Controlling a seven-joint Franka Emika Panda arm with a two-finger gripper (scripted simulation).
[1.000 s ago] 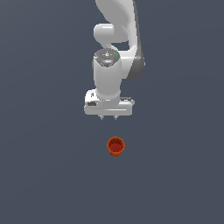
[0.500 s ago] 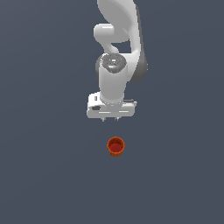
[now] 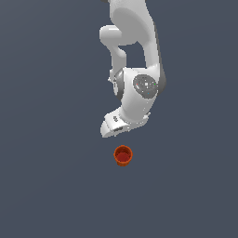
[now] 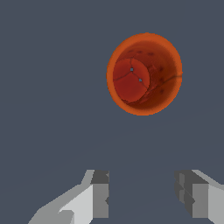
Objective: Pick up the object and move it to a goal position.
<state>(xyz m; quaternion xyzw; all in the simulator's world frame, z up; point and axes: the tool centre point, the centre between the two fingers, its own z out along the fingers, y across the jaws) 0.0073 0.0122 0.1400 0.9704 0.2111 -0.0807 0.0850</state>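
The hand [image 4: 142,194] hangs open and empty above the cup [image 3: 122,155], slightly off-centre; lowered like that, a finger [image 4: 99,194] might hit the rim and tip it.

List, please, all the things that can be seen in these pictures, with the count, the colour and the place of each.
cup: one, orange-red with a darker red inside, upright with its mouth up on the floor, just below the gripper in the exterior view, touched by nothing.
floor: one, plain dark grey-blue, under everything.
arm: one, white, coming in from the top of the exterior view, bent down toward the cup.
gripper: one, white with grey inner faces, jaws open with a clear gap, holding nothing.
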